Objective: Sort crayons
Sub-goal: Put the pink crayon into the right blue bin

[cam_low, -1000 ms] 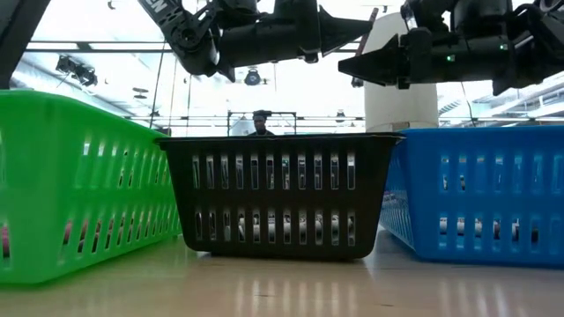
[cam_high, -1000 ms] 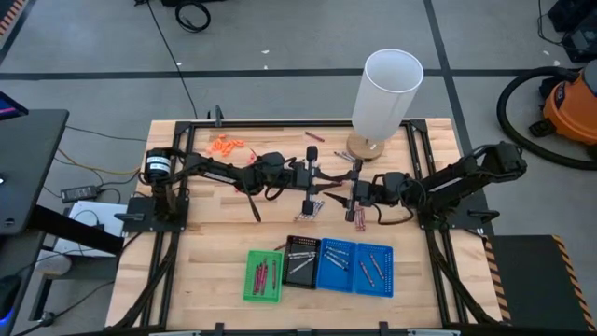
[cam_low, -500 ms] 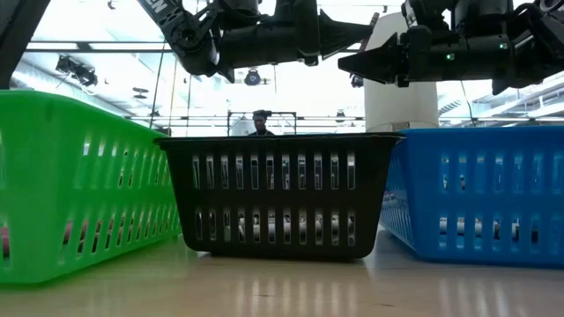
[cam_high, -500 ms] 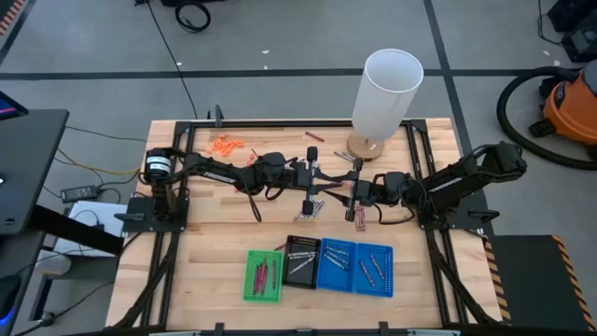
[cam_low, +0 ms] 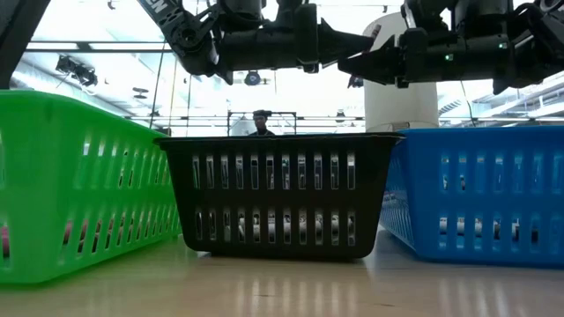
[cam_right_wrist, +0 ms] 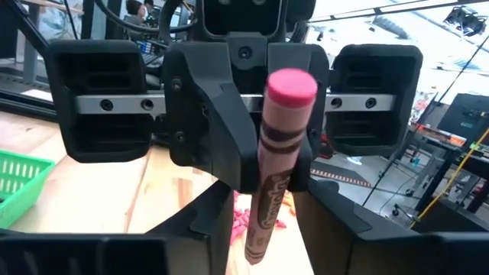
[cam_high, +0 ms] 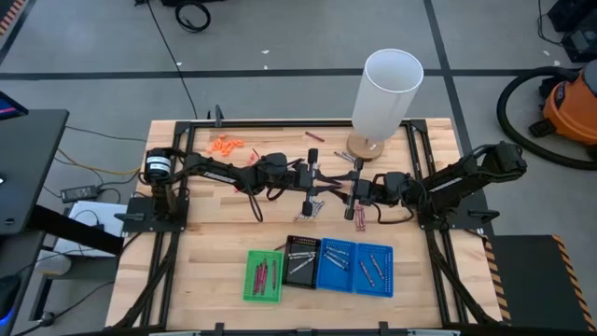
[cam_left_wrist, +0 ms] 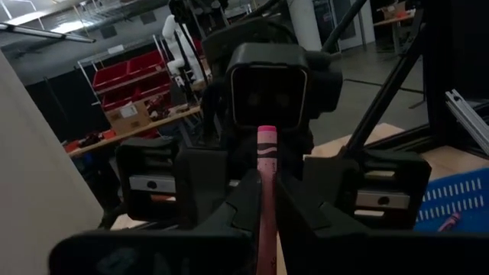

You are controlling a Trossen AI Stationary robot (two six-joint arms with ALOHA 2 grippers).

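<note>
My left gripper (cam_high: 326,189) and my right gripper (cam_high: 344,192) face each other tip to tip above the table's middle. They also show in the low view, the left (cam_low: 357,42) above the right (cam_low: 345,60). The left is shut on a pink crayon with a maroon wrapper (cam_right_wrist: 273,176), which also shows in the left wrist view (cam_left_wrist: 265,179). The right gripper is open, with its fingers on either side of the crayon's lower end (cam_right_wrist: 257,248); I see no touch. More crayons (cam_high: 315,207) lie loose on the table below the grippers. My left gripper pinches the crayon about its middle (cam_right_wrist: 269,164) between its two fingers (cam_right_wrist: 233,145). The fingers come level from the table's left and lie across the crayon. The crayon stands nearly upright, its flat pink end (cam_right_wrist: 290,86) up, lifted clear of the table.
Near the front edge stand a green tray (cam_high: 264,276), a black tray (cam_high: 300,261) and two blue trays (cam_high: 336,264) (cam_high: 375,271), all holding crayons. A tall white cylinder (cam_high: 387,93) stands at the back. Orange bits (cam_high: 227,145) lie at the back left.
My left gripper has come down a little. The crayon has stayed upright in its hold. The right arm has kept still.
</note>
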